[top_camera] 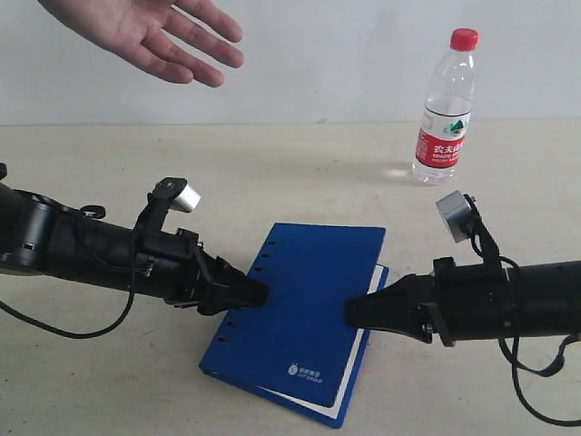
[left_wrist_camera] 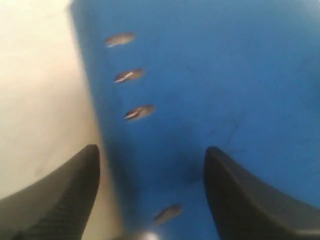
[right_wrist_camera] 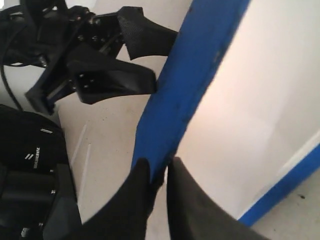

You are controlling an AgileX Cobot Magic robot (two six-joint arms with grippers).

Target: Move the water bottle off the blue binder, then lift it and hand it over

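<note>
The water bottle (top_camera: 447, 109), clear with a red cap and a red-and-white label, stands upright on the table at the back right, apart from the blue binder (top_camera: 309, 300). The binder lies in the middle between both arms. My right gripper (top_camera: 352, 312) is shut on the edge of the blue cover (right_wrist_camera: 185, 85), which is raised off the white pages (right_wrist_camera: 250, 100). At the binder's riveted spine edge (left_wrist_camera: 215, 75) my left gripper (left_wrist_camera: 150, 170) is open, one finger over the table and one over the cover. It also shows in the right wrist view as the left gripper (right_wrist_camera: 165, 60), fingers spread.
An open human hand (top_camera: 154, 36) hovers palm up at the upper left, above the left arm. Pale tabletop (top_camera: 300, 173) lies bare between the binder and the bottle. Cables trail from both arms near the front edge.
</note>
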